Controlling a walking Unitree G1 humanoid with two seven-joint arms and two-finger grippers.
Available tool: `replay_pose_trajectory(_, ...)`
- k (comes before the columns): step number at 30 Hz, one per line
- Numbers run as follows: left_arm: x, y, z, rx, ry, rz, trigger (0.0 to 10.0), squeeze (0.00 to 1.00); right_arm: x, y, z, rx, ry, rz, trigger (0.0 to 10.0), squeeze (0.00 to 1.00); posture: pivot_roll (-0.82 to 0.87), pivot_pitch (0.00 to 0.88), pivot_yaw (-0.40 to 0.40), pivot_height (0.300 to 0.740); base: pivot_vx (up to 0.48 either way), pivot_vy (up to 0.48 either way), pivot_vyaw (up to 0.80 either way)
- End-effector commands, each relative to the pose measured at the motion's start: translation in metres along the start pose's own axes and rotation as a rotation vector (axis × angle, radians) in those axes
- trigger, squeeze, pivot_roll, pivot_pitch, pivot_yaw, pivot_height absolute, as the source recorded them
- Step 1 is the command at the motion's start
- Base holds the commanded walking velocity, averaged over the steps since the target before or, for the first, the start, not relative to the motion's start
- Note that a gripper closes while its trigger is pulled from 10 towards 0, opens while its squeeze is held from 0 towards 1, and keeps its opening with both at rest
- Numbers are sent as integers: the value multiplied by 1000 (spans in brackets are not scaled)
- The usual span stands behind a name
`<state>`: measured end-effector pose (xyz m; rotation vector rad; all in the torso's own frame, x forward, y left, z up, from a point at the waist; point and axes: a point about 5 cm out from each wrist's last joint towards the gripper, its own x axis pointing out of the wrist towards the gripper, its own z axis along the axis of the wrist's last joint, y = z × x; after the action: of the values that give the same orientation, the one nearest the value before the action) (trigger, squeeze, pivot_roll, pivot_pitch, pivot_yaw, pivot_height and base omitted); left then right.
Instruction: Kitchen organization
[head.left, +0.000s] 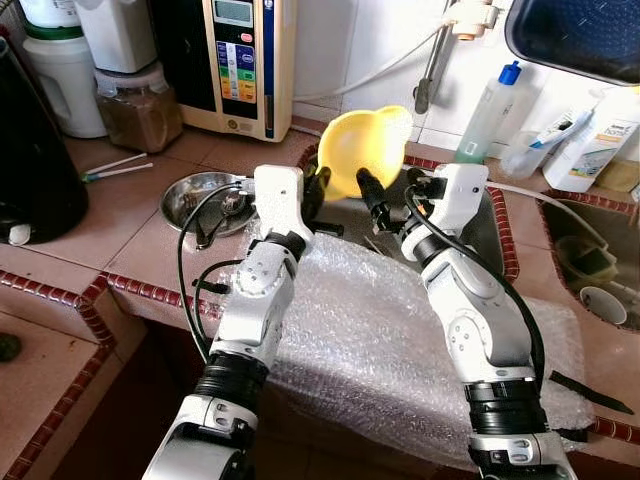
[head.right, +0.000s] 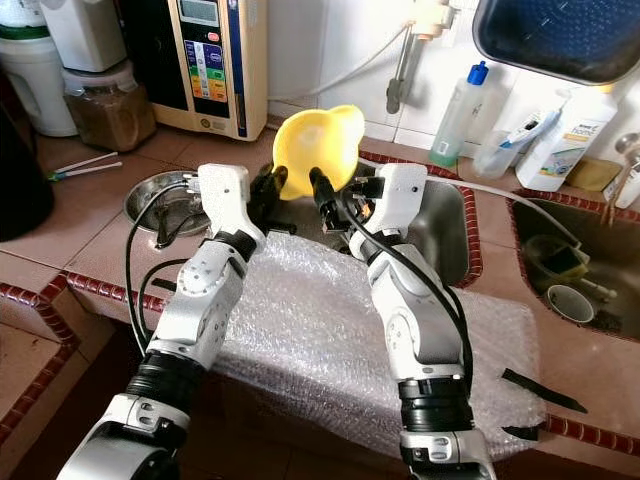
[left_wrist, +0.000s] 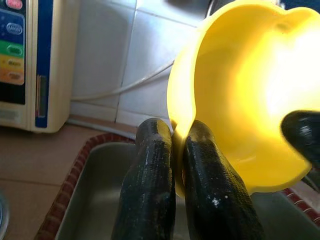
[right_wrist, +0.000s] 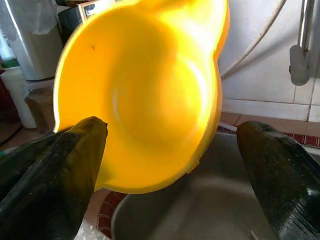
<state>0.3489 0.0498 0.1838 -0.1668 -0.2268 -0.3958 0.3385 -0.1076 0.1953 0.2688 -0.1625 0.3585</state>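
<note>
Nearest us, bubble wrap (head.left: 380, 340) drapes over the table (head.left: 130, 250) edge. Beyond it we hold a yellow bowl (head.left: 362, 150) tilted in the air above the steel sink (head.right: 445, 230). Our left claw (left_wrist: 172, 150) is pinched together on the bowl's rim, a thin edge hold. Our right claw (right_wrist: 170, 165) stands wide apart around the bowl, one finger in front of its open inside. We judge the bowl could pivot or slip into the sink if the pinch loosens before the right closes.
</note>
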Motion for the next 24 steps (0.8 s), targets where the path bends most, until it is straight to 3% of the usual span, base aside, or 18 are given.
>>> replay_pose_trajectory(1,0,-7,3,8,-9,-29,0,0,1,-8,3,12,-16,-47,0,0,19,0,-84,740,0,0,0)
replay_pose_trajectory(24,-7,-22,6,-27,-16,-106,0,0,14,-26,3,79,-30,-159,0,0,29,0,-93,740,0,0,0)
